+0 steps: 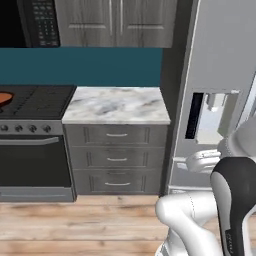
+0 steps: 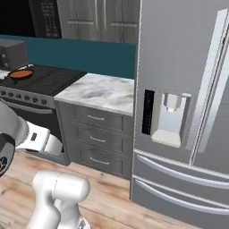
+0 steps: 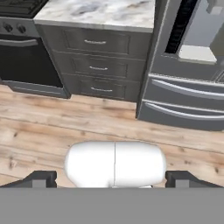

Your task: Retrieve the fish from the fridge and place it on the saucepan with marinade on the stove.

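The fridge (image 1: 220, 60) (image 2: 183, 67) (image 3: 192, 83) stands at the right, silver-grey, with both doors and both lower drawers shut. The fish is hidden. The stove (image 1: 37, 100) (image 2: 49, 78) is at the left, and on it sits the saucepan with marinade (image 2: 21, 74), black with an orange-brown inside, cut by the left edge as the saucepan (image 1: 3, 98) in the left base view. My gripper (image 3: 113, 179) is open, its two dark fingertips (image 3: 41, 178) far apart, nothing between them. It hangs high over the wooden floor, in front of the drawers and fridge.
A marble counter (image 1: 117, 105) (image 2: 100, 91) over three grey drawers (image 3: 98, 68) lies between stove and fridge. The oven door (image 3: 26, 61) is shut. A black microwave (image 1: 37, 22) hangs above the stove. A grey box (image 2: 13, 53) sits behind the pan. Wooden floor (image 3: 87, 122) spreads in front.
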